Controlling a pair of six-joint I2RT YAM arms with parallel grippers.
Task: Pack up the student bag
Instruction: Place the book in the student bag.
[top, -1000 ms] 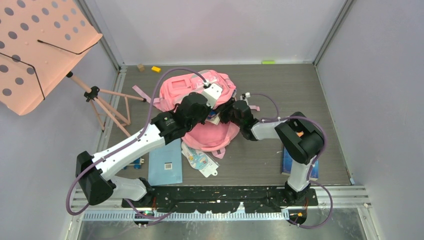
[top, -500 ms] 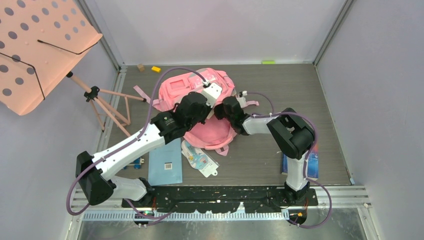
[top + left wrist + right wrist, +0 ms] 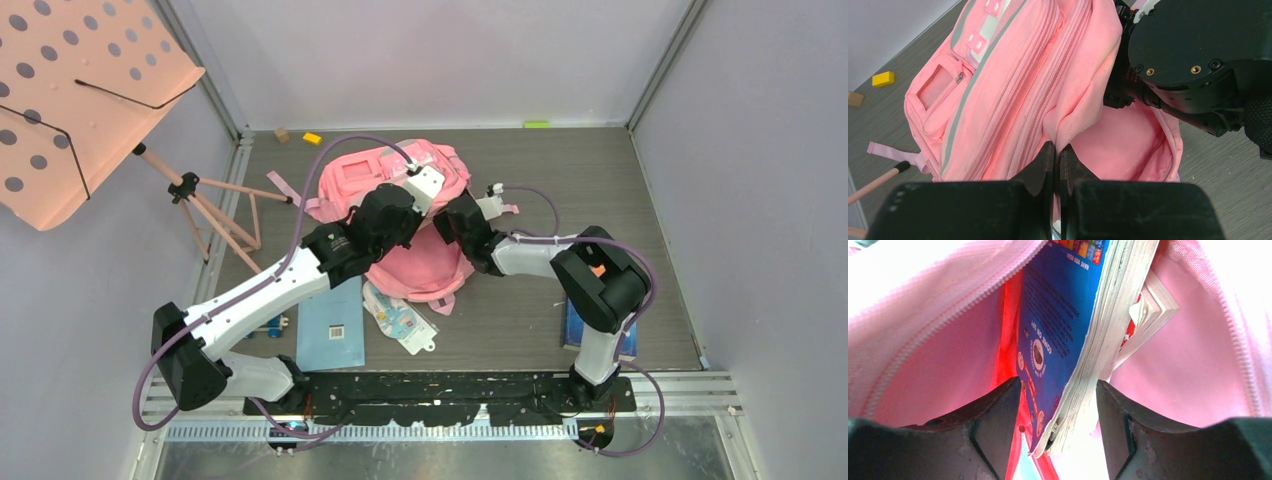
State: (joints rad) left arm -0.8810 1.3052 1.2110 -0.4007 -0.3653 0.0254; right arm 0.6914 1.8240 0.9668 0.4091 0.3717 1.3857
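Note:
The student bag (image 3: 365, 175) is a large pink backpack lying on the grey floor, main compartment unzipped. My left gripper (image 3: 1057, 149) is shut on the pink fabric edge of the opening (image 3: 1075, 112), holding it up. My right gripper (image 3: 1058, 390) reaches inside the bag and stands open. A thick book with a blue cover (image 3: 1063, 315) stands between its fingers (image 3: 998, 410), with a gap on each side. A second book (image 3: 1154, 299) shows behind it against the pink lining (image 3: 1193, 370). In the top view the right arm (image 3: 500, 255) reaches into the bag beside the left wrist.
A salmon music stand (image 3: 80, 90) rises at the far left, its tripod legs (image 3: 215, 220) beside the bag. On the floor lie a light blue booklet (image 3: 331, 328), a printed packet (image 3: 400, 320), a blue book (image 3: 575, 325), a yellow block (image 3: 313, 138) and a wooden block (image 3: 282, 134).
The right wrist has moved left into the bag's opening, then eased back a little. The left arm has held still with the bag's edge.

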